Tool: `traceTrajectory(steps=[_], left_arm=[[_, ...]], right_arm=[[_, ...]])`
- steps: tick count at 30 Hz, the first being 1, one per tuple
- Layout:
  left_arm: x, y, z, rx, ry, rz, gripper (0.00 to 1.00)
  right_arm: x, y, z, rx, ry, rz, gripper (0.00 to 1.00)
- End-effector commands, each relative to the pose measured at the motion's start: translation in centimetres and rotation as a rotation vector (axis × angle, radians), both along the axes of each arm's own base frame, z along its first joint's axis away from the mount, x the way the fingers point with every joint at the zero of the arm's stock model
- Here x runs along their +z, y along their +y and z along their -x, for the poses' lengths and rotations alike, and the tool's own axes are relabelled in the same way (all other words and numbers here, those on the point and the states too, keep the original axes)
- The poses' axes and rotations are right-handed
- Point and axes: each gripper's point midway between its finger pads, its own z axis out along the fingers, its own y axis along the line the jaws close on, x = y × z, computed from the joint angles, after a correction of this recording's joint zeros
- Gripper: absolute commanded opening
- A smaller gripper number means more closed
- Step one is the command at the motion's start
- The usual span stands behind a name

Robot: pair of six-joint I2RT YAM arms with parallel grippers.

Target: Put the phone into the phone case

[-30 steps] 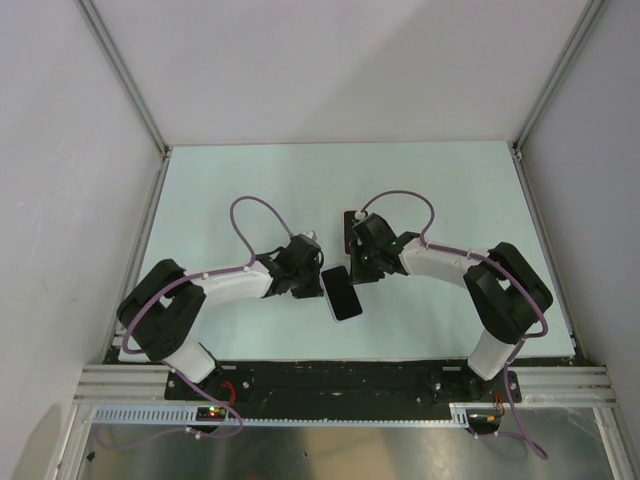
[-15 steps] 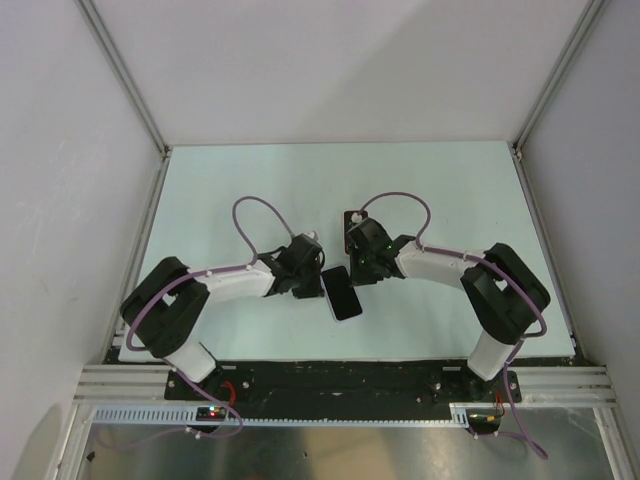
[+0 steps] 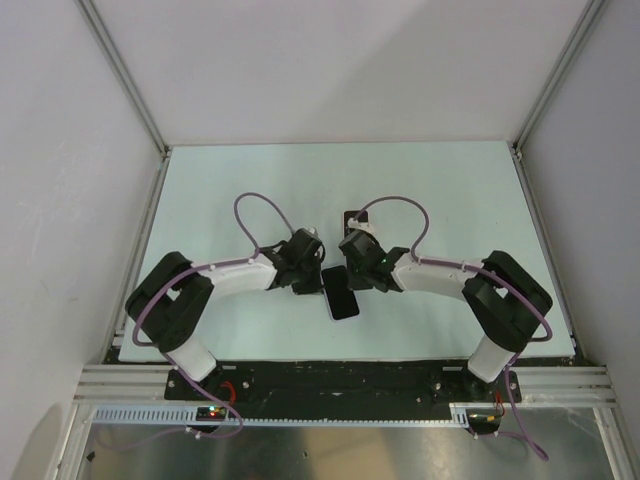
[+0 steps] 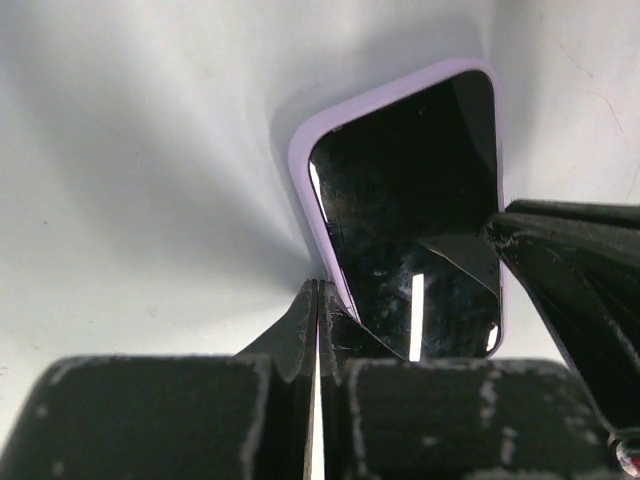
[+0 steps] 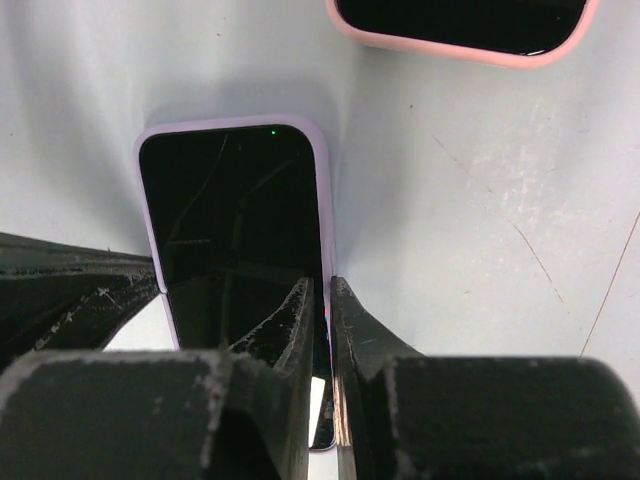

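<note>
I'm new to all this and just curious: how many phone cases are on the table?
2. A lilac case around the black phone in the middle, and a pink case just beyond it. More could hide under the arms.

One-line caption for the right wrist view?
Right hand, shut, at the edge of the phone in its lilac case; pink case beyond.

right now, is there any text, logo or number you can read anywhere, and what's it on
None: no view shows readable text.
The phone has a black screen with only a tiny green dot.
The lavender case around it and the pink-edged item beyond it show no logo, label or number.
</note>
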Motion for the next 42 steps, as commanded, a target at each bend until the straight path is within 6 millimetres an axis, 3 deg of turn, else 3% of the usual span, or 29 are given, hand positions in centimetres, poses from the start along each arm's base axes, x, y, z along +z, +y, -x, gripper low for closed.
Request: traceTrajectory(steps=[1,4,7,12,15,18,22,34,42], left_arm=[[1.7,-0.5,-3.6,0.014,-0.089,0.024,0.00],[1.9,-0.3,-4.7,0.015,-0.092,0.015,0.00],[2.1,-0.5,-5.1,0.010,-0.090,0.016,0.00],[2.5,-0.3,-5.0,0.018,-0.100,0.017,0.00],[2.7,0.0,-5.1,0.023,-0.109,0.014,0.00],[2.9,0.0,-5.0,0.022,-0.112,0.017,0.00],[2.9,-0.1,-5.1,0.021,-0.113,0.018,0.00],[2.4,-0.1,-4.9,0.014,-0.097,0.015,0.00],[2.3,-0.1,-4.7,0.011,-0.093,0.016,0.00]], right_arm=[[-6.1,-1.7,7.5,0.064,0.211,0.151,0.11],[-5.6,-0.6,9.2,0.087,0.218,0.114,0.13],[-4.5,-0.8,8.5,0.054,0.182,0.101,0.20],[-1.0,-1.1,4.0,-0.024,0.101,-0.016,0.34],[1.6,-1.1,0.9,-0.065,0.041,-0.099,0.36],[2.8,-1.6,-2.3,-0.114,0.018,-0.144,0.36],[2.3,-1.5,-4.6,-0.137,0.030,-0.146,0.35],[1.5,-0.3,-5.2,-0.147,0.041,-0.173,0.34],[3.5,-0.5,-5.5,-0.170,-0.005,-0.189,0.33]])
